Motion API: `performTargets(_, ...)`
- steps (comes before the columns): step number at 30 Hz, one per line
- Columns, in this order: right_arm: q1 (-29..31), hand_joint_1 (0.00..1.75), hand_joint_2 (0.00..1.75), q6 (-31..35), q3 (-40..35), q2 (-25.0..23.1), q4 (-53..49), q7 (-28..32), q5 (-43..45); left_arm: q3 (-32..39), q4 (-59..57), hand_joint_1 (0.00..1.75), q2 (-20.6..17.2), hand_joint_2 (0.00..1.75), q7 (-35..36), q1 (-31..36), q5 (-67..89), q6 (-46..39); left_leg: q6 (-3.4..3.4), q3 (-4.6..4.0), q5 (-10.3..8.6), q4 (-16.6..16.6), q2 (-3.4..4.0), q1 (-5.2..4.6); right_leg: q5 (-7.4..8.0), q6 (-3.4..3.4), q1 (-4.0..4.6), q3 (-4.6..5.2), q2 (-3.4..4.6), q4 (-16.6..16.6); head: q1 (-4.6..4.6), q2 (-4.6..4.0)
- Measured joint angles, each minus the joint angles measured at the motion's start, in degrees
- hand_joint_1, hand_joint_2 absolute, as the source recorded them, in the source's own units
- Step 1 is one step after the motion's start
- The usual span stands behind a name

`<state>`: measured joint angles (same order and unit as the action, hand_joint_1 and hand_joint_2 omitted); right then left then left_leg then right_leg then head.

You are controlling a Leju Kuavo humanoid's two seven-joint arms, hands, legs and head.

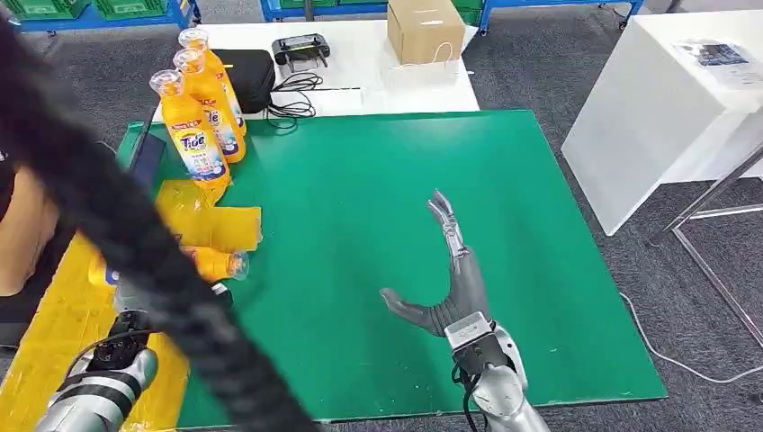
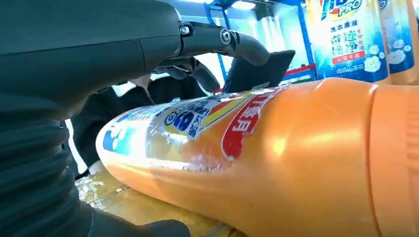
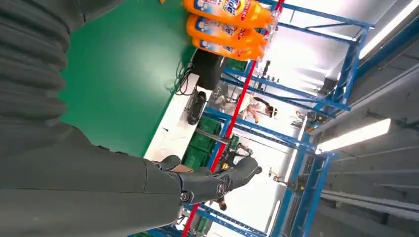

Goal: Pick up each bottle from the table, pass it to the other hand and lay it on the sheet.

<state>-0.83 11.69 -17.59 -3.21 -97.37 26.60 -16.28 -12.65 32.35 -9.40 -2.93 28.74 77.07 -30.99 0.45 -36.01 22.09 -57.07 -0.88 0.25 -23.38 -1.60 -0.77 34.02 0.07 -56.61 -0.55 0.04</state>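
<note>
Three orange Tide bottles [image 1: 200,112] stand upright at the far left of the green table [image 1: 405,207]. A fourth orange bottle [image 1: 214,263] lies on its side on the yellow sheet [image 1: 54,333], cap toward the table's middle. In the left wrist view this bottle [image 2: 276,158] lies on the sheet [image 2: 123,202] with my left hand [image 2: 148,44] around it. The fingers [image 2: 227,39] arch above the label with a gap, and the thumb sits low beside the bottle. My right hand [image 1: 450,270] hovers open over the middle of the table, fingers spread, holding nothing.
A thick black cable [image 1: 135,243] crosses the left of the head view and hides my left hand there. A black case [image 1: 247,76], a controller [image 1: 301,47] and a cardboard box [image 1: 425,29] sit on the white table behind. A person [image 1: 22,234] is at the left edge.
</note>
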Motion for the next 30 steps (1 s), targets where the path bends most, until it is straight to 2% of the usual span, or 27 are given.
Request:
performTargets(7, -0.01, 0.0, 1.75, 0.02, 0.0, 0.0, 0.0, 0.0, 0.0, 0.2, 0.07, 0.0, 0.07, 1.75, -0.07, -0.12, 0.0, -0.11, 0.0, 0.0, -0.01, 0.0, 0.0, 0.0, 0.0, 0.0, 0.01, 0.0, 0.0, 0.0, -0.02, 0.0)
performTargets(11, -0.18, 0.0, 1.75, 0.52, -0.04, 0.13, 0.02, 0.0, -0.09, 0.07, 3.61, 0.0, -0.17, 1.75, 0.37, -2.89, 6.58, -7.31, 0.0, -0.02, 0.0, 0.0, 0.03, 0.0, 0.0, 0.0, 0.0, 0.03, 0.02, 0.0, 0.0, 0.0)
performTargets(13, -0.33, 0.0, 1.75, 0.92, -0.2, 0.39, 0.11, 0.0, -0.13, -1.17, 12.11, 0.0, -2.03, 1.75, 5.9, -7.13, 11.76, -8.81, -0.01, -0.11, 0.0, -0.01, 0.2, 0.03, 0.0, 0.01, 0.02, 0.2, 0.06, 0.0, -0.02, 0.0)
performTargets(15, -0.75, 0.0, 1.75, 1.42, -0.26, 0.74, 0.15, 0.02, -0.42, -5.45, 20.43, 0.0, -4.79, 1.75, 14.09, -9.9, 12.18, -9.14, -0.02, -0.3, 0.01, -0.02, 0.36, 0.06, 0.06, 0.03, 0.05, 0.43, 0.1, 0.0, -0.02, 0.0)
performTargets(16, -1.24, 0.0, 1.75, 1.83, -0.26, 0.92, 0.15, 0.09, -0.74, -7.27, 26.43, 0.0, -5.62, 1.75, 15.57, -11.59, 11.77, -9.2, -0.03, -0.3, 0.06, -0.03, 0.37, -0.01, 0.06, 0.02, -0.01, 0.43, 0.1, 0.0, 0.02, 0.0)
performTargets(17, -2.0, 0.0, 1.75, 2.12, -0.24, 1.16, 0.13, 0.2, -1.18, -7.04, 29.99, 0.0, -5.68, 1.75, 13.83, -13.69, 9.87, -9.27, 0.01, -0.24, 0.12, -0.03, 0.35, -0.09, 0.0, -0.03, -0.09, 0.43, 0.11, 0.01, 0.09, 0.0)
performTargets(18, -2.88, 0.0, 1.75, 2.45, -0.18, 1.38, 0.04, 0.26, -1.55, -5.32, 35.45, 0.0, -3.75, 1.75, 9.33, -15.99, 5.26, -9.33, 0.03, -0.23, 0.13, -0.03, 0.24, -0.08, -0.11, -0.12, -0.1, 0.42, 0.1, 0.01, 0.09, 0.0)
performTargets(20, -4.49, 0.0, 1.75, 1.17, -0.13, 1.68, -0.22, -0.26, -1.18, -3.1, 41.14, 0.0, 0.25, 1.75, -8.19, -20.48, -11.75, -5.47, 0.11, -0.26, 0.24, -0.02, 0.04, -0.08, -0.23, -0.12, -0.1, 0.28, 0.04, 0.01, -0.07, 0.0)
performTargets(21, -5.15, 0.0, 1.75, -1.38, -0.04, 1.81, -0.24, -1.52, 0.66, -3.39, 44.61, 0.0, 1.51, 1.75, -17.98, -23.3, -24.37, 0.99, 0.03, -0.25, 0.4, -0.03, 0.08, -0.09, -0.21, -0.11, -0.11, 0.29, 0.06, 0.02, -0.05, 0.0)
performTargets(23, -7.11, 0.0, 1.75, -4.92, 0.83, 1.84, -0.04, -2.34, 3.72, -4.53, 51.22, 0.0, 4.18, 1.75, -29.13, -29.26, -48.0, 14.05, 0.17, -0.23, 0.57, -0.04, 0.45, -0.18, -0.21, -0.12, -0.22, 0.39, 0.35, 0.05, 0.0, 0.0)
performTargets(24, -7.96, 0.0, 1.75, -5.42, 1.55, 1.9, 0.19, -2.14, 4.09, -5.24, 53.67, 0.0, 5.29, 1.75, -31.3, -31.42, -58.88, 17.74, 0.18, -0.25, 0.58, -0.04, 0.45, -0.18, -0.22, -0.12, -0.24, 0.43, 0.37, 0.05, 0.0, 0.0)
performTargets(26, -8.66, 0.0, 1.75, -5.51, 2.6, 1.84, 0.59, -1.51, 4.07, -6.84, 56.61, 0.0, 7.17, 1.75, -30.88, -34.24, -71.38, 19.74, 0.29, -0.26, 0.65, -0.05, 0.44, -0.18, -0.25, -0.16, -0.24, 0.42, 0.36, 0.09, -0.04, 0.0)
performTargets(27, -8.78, 0.0, 1.75, -5.51, 3.04, 1.79, 0.72, -1.4, 3.81, -7.36, 57.78, 0.0, 7.82, 1.75, -30.99, -35.2, -74.01, 20.54, 0.29, -0.26, 0.66, -0.05, 0.43, -0.19, -0.28, -0.19, -0.23, 0.4, 0.36, 0.1, -0.02, 0.0)
performTargets(30, -9.23, 0.0, 1.75, -4.92, 4.09, 1.68, 1.09, -1.49, 2.8, -7.61, 59.87, 0.0, 9.03, 1.75, -30.77, -36.96, -67.6, 23.22, 0.29, -0.25, 0.63, -0.04, 0.37, -0.15, -0.3, -0.18, -0.2, 0.35, 0.33, 0.1, -0.02, 0.0)
